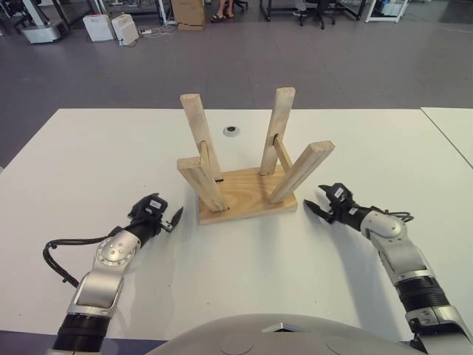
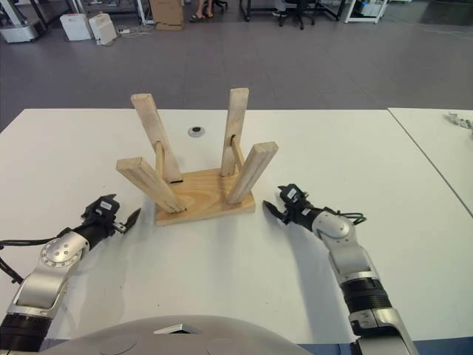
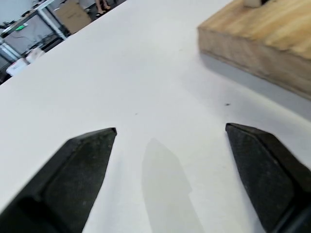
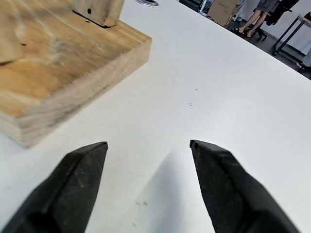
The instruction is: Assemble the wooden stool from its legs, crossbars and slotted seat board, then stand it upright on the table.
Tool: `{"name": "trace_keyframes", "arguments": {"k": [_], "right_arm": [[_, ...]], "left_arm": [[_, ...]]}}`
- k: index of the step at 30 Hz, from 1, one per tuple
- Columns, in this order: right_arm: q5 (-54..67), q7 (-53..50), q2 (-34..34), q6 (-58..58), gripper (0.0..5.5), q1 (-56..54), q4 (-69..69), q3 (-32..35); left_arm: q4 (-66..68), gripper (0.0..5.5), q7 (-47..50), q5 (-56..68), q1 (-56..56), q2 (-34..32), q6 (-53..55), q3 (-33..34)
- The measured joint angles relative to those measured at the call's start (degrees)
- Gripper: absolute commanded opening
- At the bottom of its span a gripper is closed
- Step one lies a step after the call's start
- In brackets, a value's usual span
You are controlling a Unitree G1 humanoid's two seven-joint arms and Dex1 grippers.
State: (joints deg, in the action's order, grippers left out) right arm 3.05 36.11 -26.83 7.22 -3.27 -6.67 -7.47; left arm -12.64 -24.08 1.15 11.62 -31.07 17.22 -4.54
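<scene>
- Stool point(image 1: 244, 177) sits upside down at mid-table point(image 1: 111, 163): board point(image 1: 247, 198) flat on the surface and four legs point(image 1: 278, 126) pointing up, the near pair leaning toward me.
- Crossbars point(image 1: 281, 151) show between the legs on each side. I cannot tell how firmly any joint is seated.
- Taking the stool as the dial centre, the left gripper point(image 1: 172, 220) rests low on the table at about 8 o'clock. It is just beside the board's near corner, with jaws spread wide and nothing held.
- The right gripper point(image 1: 313, 201) is at about 4 o'clock, near the opposite corner. It is only part open and empty, and it does not touch the wood.
- A small dark disc point(image 1: 231, 131) lies on the table at 12 o'clock, beyond the stool.
- My read is that assembly looks done and the flip to upright remains.
- Risk one is that the legs may be held in their slots by fit alone, so tipping the stool could let one drop out.
- Risk two is that the board lies flush on a smooth top, so a finger nudging its edge may slide it toward 12 o'clock instead of getting under it.
- Risk three is uneven lifting from 4 and 8 o'clock, which could rack the frame and pop a crossbar.
- Risk four is that the leaning near legs could snag a wrist mid-turn.
</scene>
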Motion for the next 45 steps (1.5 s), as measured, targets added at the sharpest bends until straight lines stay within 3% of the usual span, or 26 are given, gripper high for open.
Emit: {"name": "trace_keyframes", "arguments": {"k": [5, 9, 15, 18, 23, 27, 32, 35, 40, 45], "right_arm": [[-0.41, -1.52, 0.82, 9.28, 3.2, 1.36, 7.3, -0.73], [0.38, -1.53, 0.05, 19.51, 3.2, 4.59, 17.82, -0.59], [18.36, -0.41, -3.08, 37.46, 3.2, 4.78, 32.63, 11.32], [25.67, 3.82, -9.44, 41.4, 3.2, 1.71, 37.33, 18.06], [28.88, 7.97, -14.32, 41.81, 3.2, 1.39, 39.28, 20.03], [25.48, 15.75, -21.17, 34.64, 3.2, 5.22, 38.3, 16.79], [14.45, 22.43, -29.0, 19.86, 3.2, 7.8, 27.65, 12.16], [17.22, 27.45, -28.33, 18.17, 3.2, 4.75, 26.08, 10.16], [17.14, 32.52, -21.44, 15.91, 3.2, -6.17, 18.55, 0.31], [14.51, 35.77, -19.74, 13.42, 2.21, -9.71, 13.92, -4.54]], "left_arm": [[-3.87, 4.15, -0.71, 0.51, -3.22, 1.42, 9.04, -2.05], [-7.67, 4.15, -0.55, 3.01, -3.61, 2.08, 17.26, 0.73], [-19.18, 4.15, -3.6, 14.42, -3.55, 0.34, 24.15, 11.15], [-25.03, 4.15, -8.66, 21.44, -3.05, -3.53, 26.45, 16.61], [-24.17, 4.15, -13.68, 25.48, -0.62, -6.09, 26.63, 19.46], [-19.88, 4.15, -19.53, 24.8, 2.56, -10.18, 22.23, 17.93], [-9.71, 4.15, -26.82, 17.06, 5.31, -18.48, 10.61, 17.29], [-6.6, 4.15, -32.54, 16.7, 1.57, -20.27, 5.92, 14.99], [-0.11, 3.96, -41.24, 15.04, -14.0, -18.67, 1.11, 2.08], [2.61, 3.08, -46.27, 15.17, -19.48, -16.33, 0.69, -3.75]]}}
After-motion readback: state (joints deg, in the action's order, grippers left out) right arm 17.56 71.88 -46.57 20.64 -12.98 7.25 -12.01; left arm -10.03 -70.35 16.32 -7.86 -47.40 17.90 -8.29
